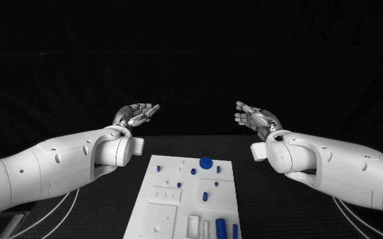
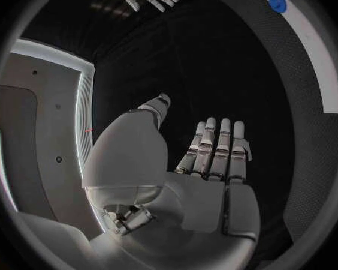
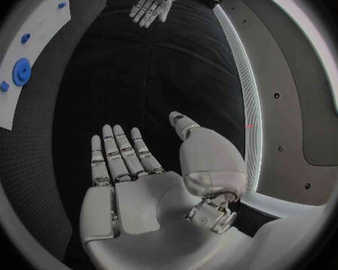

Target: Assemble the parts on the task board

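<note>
**Both hands raised & empty, board untouched**

Nearest in the head view, the task board (image 1: 160, 217) lies on the black table (image 1: 263, 206), long side running away from the robot. Along its near edge stand two tall blue cylinders (image 1: 220, 230) w/ two white bars beside them. Mid-board: a blue oval part (image 1: 205, 196) and several small blue pegs; exact count of the small ones can't be told. At the far edge sits one round blue disc (image 1: 206, 162), the largest part.

Beyond the board's far edge, both hands hang above the table, touching nothing. Left hand (image 1: 136, 114) is partly open, palm up, fingers straight and close together, thumb apart. Right hand (image 1: 257, 117) mirrors it, but wide open, holding nothing.

Left wrist view gives what the head view doesn't: the palm face-on, fingers (image 2: 217, 147) flat side by side, w/ the other hand opposite. Right wrist view shows its own bare palm (image 3: 139, 192) plus the toothed rim of the disc.
</note>
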You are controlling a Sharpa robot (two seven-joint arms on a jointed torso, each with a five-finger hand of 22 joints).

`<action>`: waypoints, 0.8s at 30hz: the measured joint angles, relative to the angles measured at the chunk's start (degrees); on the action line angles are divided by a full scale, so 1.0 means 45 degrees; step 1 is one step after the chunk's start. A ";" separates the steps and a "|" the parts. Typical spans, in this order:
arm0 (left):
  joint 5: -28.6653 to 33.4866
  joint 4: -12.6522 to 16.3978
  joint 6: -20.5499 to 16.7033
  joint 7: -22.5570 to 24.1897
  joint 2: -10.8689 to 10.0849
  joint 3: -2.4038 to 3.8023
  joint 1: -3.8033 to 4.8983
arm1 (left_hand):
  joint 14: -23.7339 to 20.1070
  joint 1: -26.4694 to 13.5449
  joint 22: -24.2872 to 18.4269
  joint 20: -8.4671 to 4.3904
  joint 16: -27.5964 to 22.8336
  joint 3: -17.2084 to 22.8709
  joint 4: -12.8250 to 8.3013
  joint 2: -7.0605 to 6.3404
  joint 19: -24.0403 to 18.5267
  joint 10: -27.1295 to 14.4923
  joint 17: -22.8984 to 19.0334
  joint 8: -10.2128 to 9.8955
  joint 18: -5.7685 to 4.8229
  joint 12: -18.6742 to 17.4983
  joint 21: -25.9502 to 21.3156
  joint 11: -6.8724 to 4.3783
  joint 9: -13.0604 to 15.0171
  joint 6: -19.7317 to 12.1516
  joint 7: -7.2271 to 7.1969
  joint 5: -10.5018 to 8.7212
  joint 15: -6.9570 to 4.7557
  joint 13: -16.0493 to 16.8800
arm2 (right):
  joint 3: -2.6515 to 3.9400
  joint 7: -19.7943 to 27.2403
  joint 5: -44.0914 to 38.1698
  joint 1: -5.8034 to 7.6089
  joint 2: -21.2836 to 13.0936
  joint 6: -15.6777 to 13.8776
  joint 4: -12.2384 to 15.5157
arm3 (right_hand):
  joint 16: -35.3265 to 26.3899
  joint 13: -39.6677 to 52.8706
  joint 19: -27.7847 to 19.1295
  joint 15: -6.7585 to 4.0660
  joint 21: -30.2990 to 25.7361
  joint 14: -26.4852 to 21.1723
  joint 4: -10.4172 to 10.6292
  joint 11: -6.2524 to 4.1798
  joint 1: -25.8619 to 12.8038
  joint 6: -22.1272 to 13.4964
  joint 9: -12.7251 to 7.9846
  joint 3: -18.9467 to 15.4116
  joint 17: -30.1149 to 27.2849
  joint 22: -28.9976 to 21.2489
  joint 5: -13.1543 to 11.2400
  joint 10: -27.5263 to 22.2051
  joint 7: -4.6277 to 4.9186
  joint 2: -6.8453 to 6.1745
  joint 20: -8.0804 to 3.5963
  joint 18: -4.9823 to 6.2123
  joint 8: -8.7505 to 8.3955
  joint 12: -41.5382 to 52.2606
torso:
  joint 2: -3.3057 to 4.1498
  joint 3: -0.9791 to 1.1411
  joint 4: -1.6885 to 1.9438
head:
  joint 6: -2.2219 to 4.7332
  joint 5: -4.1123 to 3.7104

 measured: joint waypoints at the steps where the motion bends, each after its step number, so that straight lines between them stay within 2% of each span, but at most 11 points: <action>1: -0.0003 -0.0090 0.0130 -0.0143 0.0024 -0.0060 0.0070 | 0.0194 0.0349 0.0146 0.0014 0.0106 0.0093 0.0093 -0.0040 0.0158 0.0215 0.0101 0.0099 0.0002 0.0000 0.0064 0.0009 0.0110 0.0167 0.0021 0.0049 0.0015 0.0026 | -0.0092 -0.0258 -0.0026 0.0148 -0.0003 0.0336 -0.0154 | 0.0040 0.0000 0.0000 0.0023 0.0000 0.0030 -0.0008 0.0008 0.0174 0.0085 0.0034 -0.0007 0.0031 0.0123 0.0000 0.0070 -0.0012 -0.0003 0.0000 0.0000 0.0009 0.0000 | 0.0000 0.0000 0.0000 | 0.0000 0.0000; 3: -0.0009 -0.0195 0.0369 -0.0411 0.0049 -0.0110 0.0151 | 0.0252 0.0477 0.0215 0.0018 0.0148 0.0140 0.0141 -0.0080 0.0198 0.0286 0.0155 0.0125 0.0002 0.0000 0.0088 0.0030 0.0172 0.0226 0.0044 0.0049 0.0029 0.0034 | -0.0249 -0.0808 -0.0087 0.0427 -0.0013 0.1064 -0.0451 | 0.0047 0.0013 0.0052 0.0083 0.0000 0.0090 -0.0150 0.0018 0.0417 0.0088 0.0058 -0.0037 0.0072 0.0284 -0.0091 0.0155 -0.0013 -0.0002 0.0051 -0.0001 0.0078 0.0000 | 0.0000 -0.0001 0.0000 | 0.0000 0.0000; 7: -0.0020 -0.0218 0.0643 -0.0707 0.0057 -0.0123 0.0163 | 0.0251 0.0476 0.0222 0.0017 0.0148 0.0140 0.0141 -0.0081 0.0197 0.0286 0.0158 0.0125 0.0002 -0.0001 0.0089 0.0029 0.0174 0.0226 0.0044 0.0049 0.0029 0.0034 | -0.0457 -0.1673 -0.0194 0.0759 -0.0023 0.2206 -0.0807 | 0.0118 0.0016 0.0095 0.0119 0.0048 0.0216 -0.0444 0.0072 0.0924 0.0198 0.0089 -0.0101 0.0120 0.0521 -0.0245 0.0344 0.0008 -0.0027 0.0095 -0.0001 0.0150 0.0014 | 0.0000 -0.0001 0.0000 | 0.0000 0.0000; 12: -0.0034 -0.0219 0.0827 -0.0890 0.0060 -0.0124 0.0161 | 0.0445 0.0559 0.0221 -0.0052 0.0255 0.0141 0.0140 0.0001 0.0264 0.0430 0.0238 0.0161 0.0002 0.0051 0.0188 0.0080 0.0212 0.0294 0.0112 0.0048 0.0025 0.0055 | -0.0552 -0.2338 -0.0300 0.0928 -0.0018 0.3087 -0.1014 | 0.0286 0.0051 0.0304 0.0291 0.0075 0.0478 -0.1013 0.0173 0.1592 0.0498 0.0094 -0.0051 0.0167 0.0958 -0.0346 0.0684 0.0034 -0.0130 0.0158 0.0002 0.0269 0.0112 | 0.0000 -0.0002 0.0000 | 0.0000 0.0000; 13: -0.0047 -0.0227 0.0900 -0.0906 0.0037 -0.0120 0.0128 | 0.0512 0.0613 0.0221 -0.0082 0.0298 0.0129 0.0129 0.0057 0.0293 0.0476 0.0259 0.0209 0.0001 0.0107 0.0244 0.0127 0.0231 0.0322 0.0140 0.0049 0.0009 0.0056 | -0.0562 -0.2391 -0.0659 0.0921 0.0197 0.3174 -0.1371 | 0.0316 0.0060 0.0399 0.0319 0.0116 0.0548 -0.1133 0.0193 0.1715 0.0583 0.0108 -0.0024 0.0176 0.1141 -0.0346 0.0790 0.0035 -0.0170 0.0165 0.0002 0.0306 0.0139 | -0.0002 -0.0005 0.0004 | -0.0040 0.0000; 14: -0.0101 -0.0194 0.1018 -0.0916 0.0002 -0.0116 0.0082 | 0.0733 0.0717 0.0221 -0.0145 0.0428 0.0056 0.0057 0.0160 0.0498 0.0707 0.0318 0.0274 0.0002 0.0198 0.0348 0.0202 0.0265 0.0449 0.0268 0.0049 0.0031 0.0096 | -0.0574 -0.2447 -0.1207 0.0903 0.0482 0.3203 -0.1893 | 0.0350 0.0070 0.0532 0.0357 0.0117 0.0660 -0.1313 0.0203 0.1878 0.0708 0.0121 0.0043 0.0191 0.1365 -0.0346 0.0935 0.0034 -0.0201 0.0158 0.0110 0.0383 0.0159 | -0.0002 -0.0007 0.0013 | -0.0089 0.0000; 16: -0.0236 -0.0149 0.1165 -0.0920 -0.0118 -0.0124 0.0027 | 0.1006 0.0892 0.0220 -0.0299 0.0594 -0.0124 -0.0016 0.0334 0.0722 0.1125 0.0384 0.0488 0.0001 0.0371 0.0506 0.0354 0.0350 0.0861 0.0427 0.0189 0.0104 0.0165 | -0.0563 -0.2468 -0.2094 0.0901 0.0728 0.3192 -0.2254 | 0.0493 0.0103 0.0806 0.0388 0.0197 0.0936 -0.1610 0.0228 0.2108 0.0982 0.0145 0.0191 0.0233 0.1636 -0.0406 0.1225 0.0048 -0.0281 0.0158 0.0206 0.0506 0.0281 | -0.0001 -0.0022 0.0031 | -0.0164 0.0009; 17: -0.0309 -0.0117 0.1231 -0.0920 -0.0180 -0.0129 0.0018 | 0.1259 0.1076 0.0220 -0.0411 0.0741 -0.0342 -0.0091 0.0518 0.1078 0.1442 0.0441 0.0634 0.0002 0.0483 0.0667 0.0485 0.0386 0.1228 0.0502 0.0704 0.0143 0.0205 | -0.0554 -0.2468 -0.2558 0.0886 0.0798 0.3176 -0.2341 | 0.0595 0.0121 0.1008 0.0388 0.0219 0.1144 -0.1809 0.0213 0.2200 0.1194 0.0157 0.0314 0.0269 0.1764 -0.0444 0.1453 0.0060 -0.0372 0.0149 0.0233 0.0598 0.0350 | 0.0004 -0.0027 0.0032 | -0.0199 0.0018; 19: -0.0445 -0.0020 0.1348 -0.0920 -0.0300 -0.0136 0.0009 | 0.2236 0.1389 0.0220 -0.0701 0.1271 -0.0634 -0.0316 0.0831 0.2021 0.2182 0.0656 0.0902 0.0034 0.0787 0.1128 0.0567 0.0456 0.1870 0.0593 0.1213 0.0094 0.0316 | -0.0541 -0.2425 -0.3714 0.0806 0.0935 0.3115 -0.2511 | 0.0782 0.0151 0.1415 0.0346 0.0312 0.1556 -0.2109 0.0149 0.2353 0.1590 0.0180 0.0595 0.0328 0.1895 -0.0458 0.1865 0.0100 -0.0497 0.0148 0.0505 0.0744 0.0466 | 0.0024 -0.0032 0.0043 | -0.0214 0.0039; 20: -0.0492 0.0019 0.1396 -0.0920 -0.0322 -0.0136 0.0010 | 0.2793 0.1655 0.0220 -0.0840 0.1543 -0.0821 -0.0502 0.0958 0.2578 0.2635 0.0770 0.1020 0.0203 0.0957 0.1398 0.0583 0.0463 0.2223 0.0654 0.1353 0.0006 0.0377 | -0.0543 -0.2402 -0.4200 0.0765 0.0986 0.3084 -0.2595 | 0.0917 0.0180 0.1723 0.0280 0.0372 0.1872 -0.2325 0.0085 0.2479 0.1883 0.0191 0.0811 0.0375 0.1936 -0.0545 0.2179 0.0139 -0.0548 0.0150 0.0525 0.0838 0.0557 | 0.0038 -0.0031 0.0048 | -0.0219 0.0048; 24: -0.0673 0.0356 0.1761 -0.0920 -0.0501 -0.0117 0.0035 | 0.4204 0.2389 0.0219 -0.1145 0.2138 -0.1426 -0.0972 0.1222 0.3866 0.3722 0.1120 0.1095 0.0595 0.1285 0.2049 0.0489 0.0306 0.3034 0.0710 0.1486 -0.0277 0.0447 | -0.0554 -0.2310 -0.6338 0.0713 0.1264 0.2936 -0.2978 | 0.1377 0.0225 0.2874 -0.0071 0.0549 0.3001 -0.3012 -0.0195 0.2725 0.2874 0.0194 0.1731 0.0572 0.1926 -0.0889 0.3243 0.0280 -0.0795 0.0161 0.1100 0.1125 0.0801 | 0.0129 -0.0038 0.0087 | -0.0247 0.0077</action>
